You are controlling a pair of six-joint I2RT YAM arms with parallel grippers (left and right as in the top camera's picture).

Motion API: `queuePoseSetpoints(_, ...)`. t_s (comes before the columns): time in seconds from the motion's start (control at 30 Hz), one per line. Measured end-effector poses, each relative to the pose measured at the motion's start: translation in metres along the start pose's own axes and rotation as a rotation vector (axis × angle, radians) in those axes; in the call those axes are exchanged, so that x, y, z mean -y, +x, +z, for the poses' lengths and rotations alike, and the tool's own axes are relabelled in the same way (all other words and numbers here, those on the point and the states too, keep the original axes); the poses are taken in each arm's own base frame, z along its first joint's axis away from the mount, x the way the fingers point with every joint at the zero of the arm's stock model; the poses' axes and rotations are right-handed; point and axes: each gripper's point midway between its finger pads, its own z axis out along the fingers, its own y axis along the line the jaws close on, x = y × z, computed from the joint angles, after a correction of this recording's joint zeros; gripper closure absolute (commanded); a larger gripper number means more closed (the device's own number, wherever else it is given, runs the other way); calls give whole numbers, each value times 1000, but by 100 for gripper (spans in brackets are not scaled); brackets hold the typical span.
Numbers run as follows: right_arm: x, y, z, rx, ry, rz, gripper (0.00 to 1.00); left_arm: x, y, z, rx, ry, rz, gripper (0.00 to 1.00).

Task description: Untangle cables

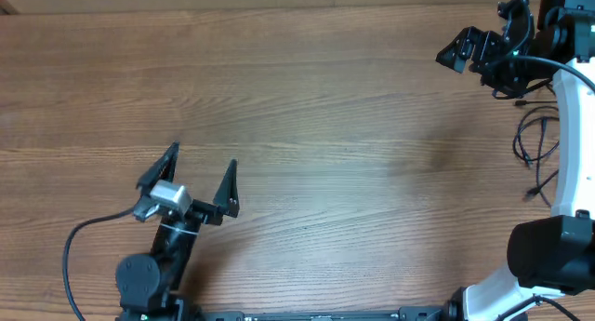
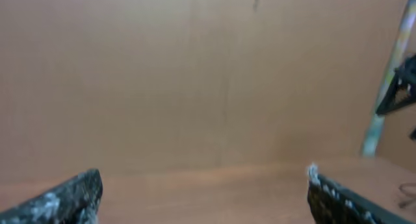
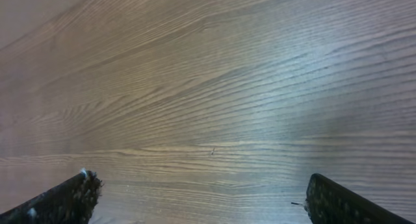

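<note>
Leave the left tool (image 1: pixel 203 159), spread wide and empty at lower left of the overhead frame, waiting above the desk (image 1: pixel 325 116). Bring the right tool (image 1: pixel 465 49), equally wide open and holding nothing at upper right, toward the cables (image 1: pixel 532 150) looped loosely at the right edge, partly hidden by the white arm (image 1: pixel 567 126). Pick one strand clear of crossings and pull gently.

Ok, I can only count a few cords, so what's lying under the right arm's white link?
Thin black cables loop out on the table beside the white link and disappear at its edge. How far they continue under it is hidden.
</note>
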Motion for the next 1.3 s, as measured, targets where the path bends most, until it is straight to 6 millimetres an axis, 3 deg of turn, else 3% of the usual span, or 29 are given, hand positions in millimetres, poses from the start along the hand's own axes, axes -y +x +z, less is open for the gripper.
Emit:
queuePoseSetpoints(0.1, 0, 0, 0, -1, 0, 0, 0, -12, 13, -15, 65, -49, 25, 0)
queuePoseSetpoints(0.27, 0, 0, 0, 0, 0, 0, 0, -29, 44, -26, -28, -130, 26, 0)
queuePoseSetpoints(0.37, 0, 0, 0, 0, 0, 0, 0, -41, 72, -35, -140, -188, 14, 0)
queuePoseSetpoints(0.43, 0, 0, 0, 0, 0, 0, 0, -47, 102, -43, -264, -222, -5, 0)
queuePoseSetpoints(0.47, 0, 0, 0, -1, 0, 1, 0, -48, 106, -45, -282, -231, -7, 0)
queuePoseSetpoints(1.3, 0, 0, 0, 0, 0, 0, 0, -49, 106, -45, -280, -234, -6, 0)
